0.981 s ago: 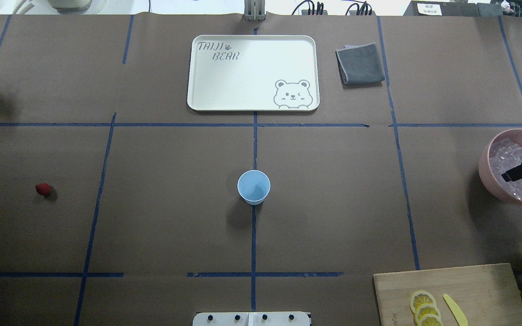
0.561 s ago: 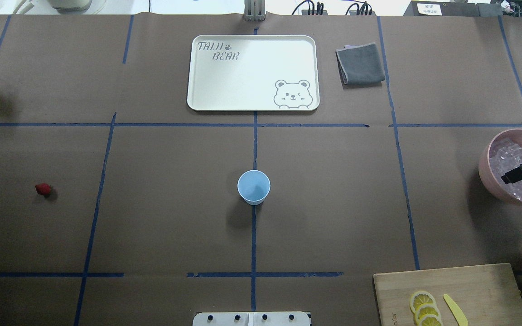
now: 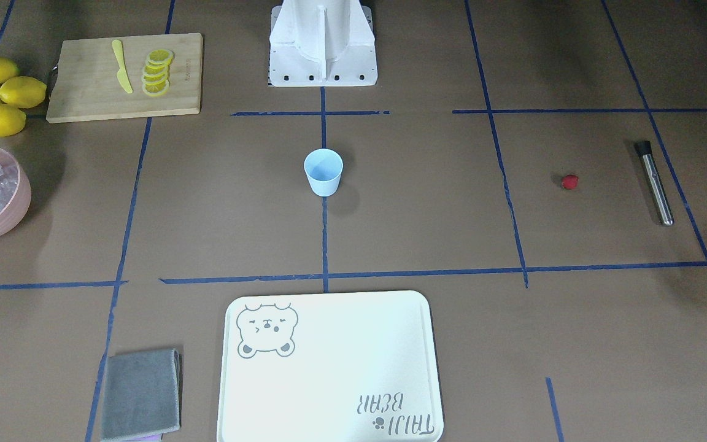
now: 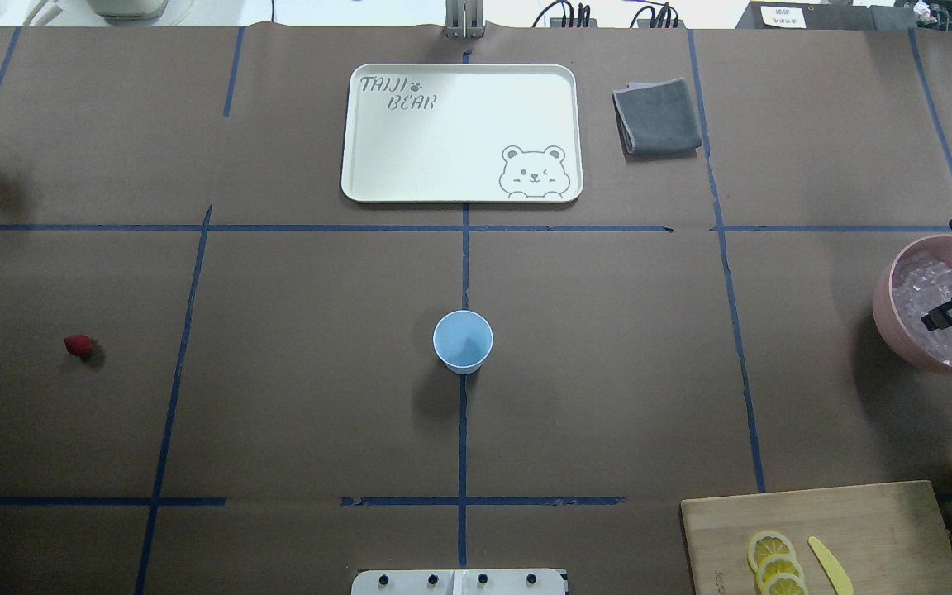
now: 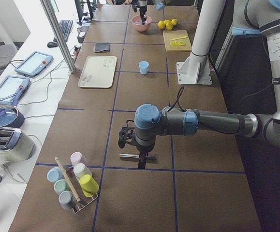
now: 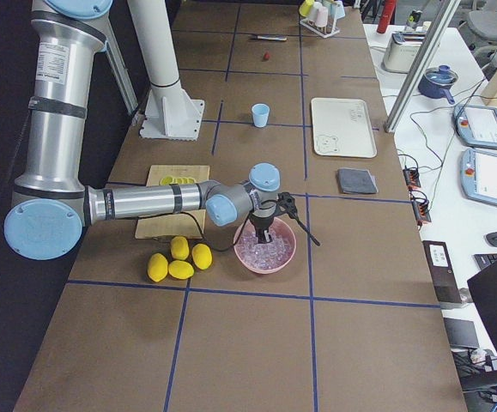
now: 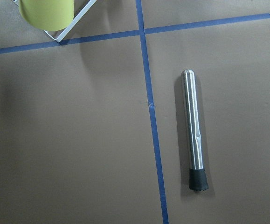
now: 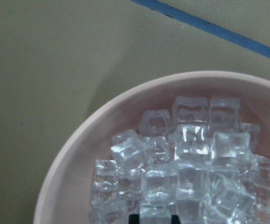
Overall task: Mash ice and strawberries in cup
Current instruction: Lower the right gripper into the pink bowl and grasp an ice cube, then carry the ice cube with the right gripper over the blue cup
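Left arm and right arm: silver-grey tubes with light-blue caps at the joints. A white printed label on each upper tube. The wrist ends are black. Left hand and right hand are black, with a thin black cable looping off each wrist. White pedestal with a flanged foot and a row of dark bolts.

cup upright mid-table; strawberry well apart, near metal rod
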